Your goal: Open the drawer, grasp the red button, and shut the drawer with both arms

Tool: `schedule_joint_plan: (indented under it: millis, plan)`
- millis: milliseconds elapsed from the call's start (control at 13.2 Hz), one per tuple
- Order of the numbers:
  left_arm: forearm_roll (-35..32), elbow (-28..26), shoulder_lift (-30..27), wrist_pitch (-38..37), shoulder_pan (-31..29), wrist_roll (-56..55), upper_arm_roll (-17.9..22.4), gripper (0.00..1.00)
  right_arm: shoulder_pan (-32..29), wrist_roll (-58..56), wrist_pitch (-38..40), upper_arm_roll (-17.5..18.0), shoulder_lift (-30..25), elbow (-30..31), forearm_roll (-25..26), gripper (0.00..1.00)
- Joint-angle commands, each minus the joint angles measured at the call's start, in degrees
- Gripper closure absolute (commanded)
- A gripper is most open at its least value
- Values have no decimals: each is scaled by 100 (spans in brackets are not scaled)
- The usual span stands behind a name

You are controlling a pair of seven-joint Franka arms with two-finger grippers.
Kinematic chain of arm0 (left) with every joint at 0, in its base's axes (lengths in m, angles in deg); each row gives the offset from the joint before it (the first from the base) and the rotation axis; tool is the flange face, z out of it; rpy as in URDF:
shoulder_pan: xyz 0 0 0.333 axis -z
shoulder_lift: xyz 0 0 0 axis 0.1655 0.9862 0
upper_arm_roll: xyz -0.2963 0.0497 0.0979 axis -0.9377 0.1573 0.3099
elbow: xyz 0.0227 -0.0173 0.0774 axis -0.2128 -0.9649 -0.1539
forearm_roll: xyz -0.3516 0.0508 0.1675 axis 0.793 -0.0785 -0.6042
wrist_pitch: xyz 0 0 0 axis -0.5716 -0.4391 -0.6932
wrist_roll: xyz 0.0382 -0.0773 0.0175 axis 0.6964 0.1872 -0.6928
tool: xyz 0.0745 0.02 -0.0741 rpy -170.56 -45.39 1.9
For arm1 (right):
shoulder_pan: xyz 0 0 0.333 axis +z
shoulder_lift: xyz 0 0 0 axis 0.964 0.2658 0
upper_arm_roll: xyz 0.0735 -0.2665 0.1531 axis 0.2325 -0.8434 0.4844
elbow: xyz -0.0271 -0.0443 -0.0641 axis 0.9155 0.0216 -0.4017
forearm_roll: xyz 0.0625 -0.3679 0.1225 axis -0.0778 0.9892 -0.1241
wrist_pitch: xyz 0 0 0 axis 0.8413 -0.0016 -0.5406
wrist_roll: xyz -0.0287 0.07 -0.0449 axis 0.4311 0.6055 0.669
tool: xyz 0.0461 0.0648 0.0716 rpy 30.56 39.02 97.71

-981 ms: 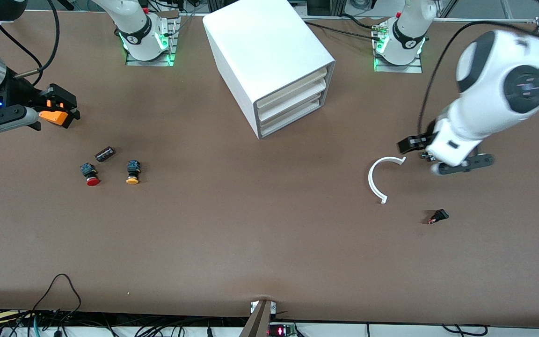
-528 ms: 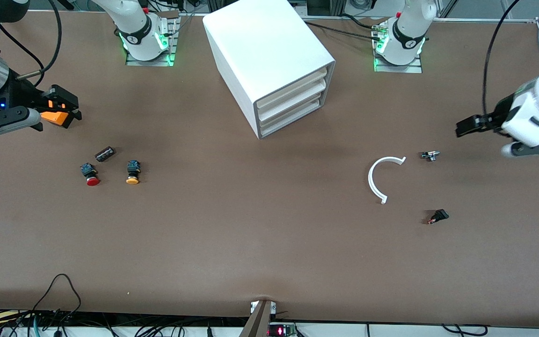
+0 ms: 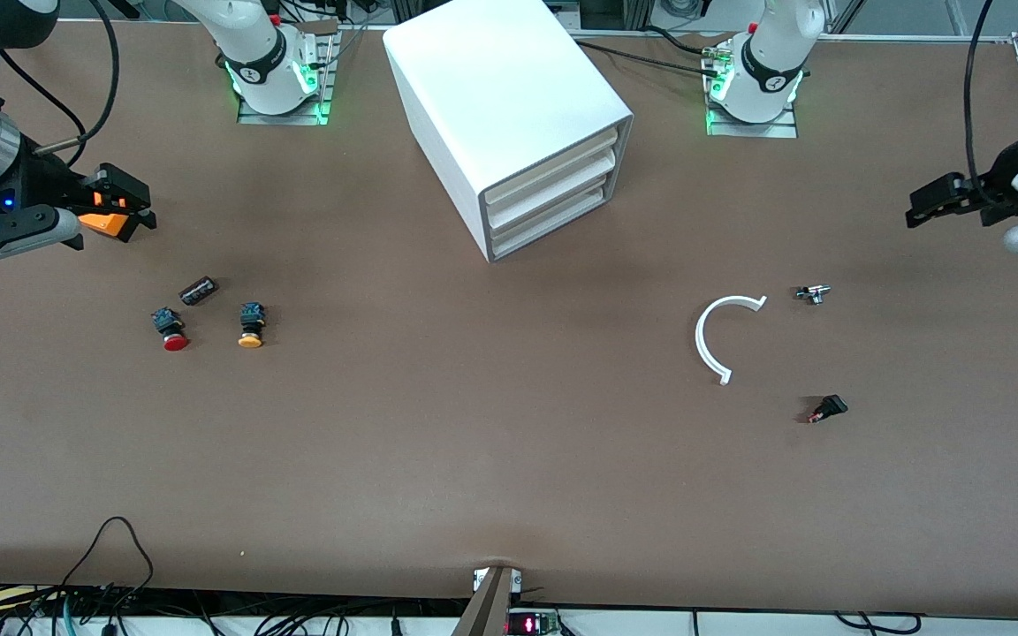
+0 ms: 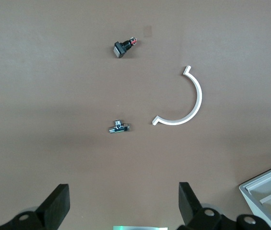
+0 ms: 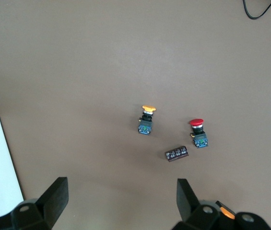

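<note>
All three drawers (image 3: 553, 190) are shut; the red button (image 3: 171, 329) lies near the bench's right-arm end. Both the left gripper (image 3: 938, 201) and right gripper (image 3: 116, 201) are held open, empty. The yellow button (image 3: 250, 326) could be grabbed by mistake.

This looks like a robot lab — two white robot arms are bolted to metal plates (image 3: 279, 113) with green lights, at the edge of a big brown table (image 3: 474, 459). Black cables (image 3: 111, 539) hang along its rim, and metal frame bars (image 3: 836, 13) stand past it — no home things.
</note>
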Motion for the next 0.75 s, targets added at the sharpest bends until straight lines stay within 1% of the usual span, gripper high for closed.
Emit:
schedule_joint_plan:
  millis: [0,226,679]
  plan:
    - [-18,-4,-204,-78,55,169,77,0,18,77,60,3,56,-149,90,0]
    - [-35,162,-178,-78,55,160,77,0,18,77,60,3,56,-149,90,0]
    - [-79,224,-169,-51,63,186,68,0,27,86,43,12,100,-149,90,0]
